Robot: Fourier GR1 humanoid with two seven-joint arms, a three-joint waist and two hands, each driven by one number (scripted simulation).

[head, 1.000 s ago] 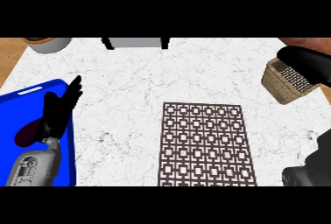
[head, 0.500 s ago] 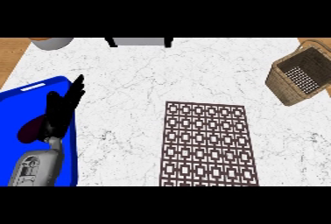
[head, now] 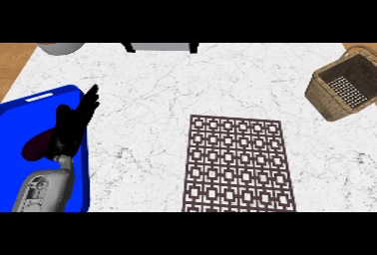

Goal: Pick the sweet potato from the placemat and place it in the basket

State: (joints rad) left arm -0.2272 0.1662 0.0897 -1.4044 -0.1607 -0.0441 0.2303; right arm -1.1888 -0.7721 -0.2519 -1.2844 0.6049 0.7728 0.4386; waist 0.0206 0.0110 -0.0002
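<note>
While my left hand point(head: 70, 127) rests at 9 o'clock with its fingers straight and holding nothing, my right hand is out of view. The placemat point(head: 237, 164) at 6 o'clock lies bare, and I can see what looks like the sweet potato on the blue tray, partly under my left hand. I judge it best to check inside the basket point(head: 329, 97) at 2 o'clock.

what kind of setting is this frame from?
Most likely a kitchen counter: a white marble-look counter top with a patterned placemat, a wicker basket at the right edge and a blue tray at the left. The left hand rests open over the tray.
</note>
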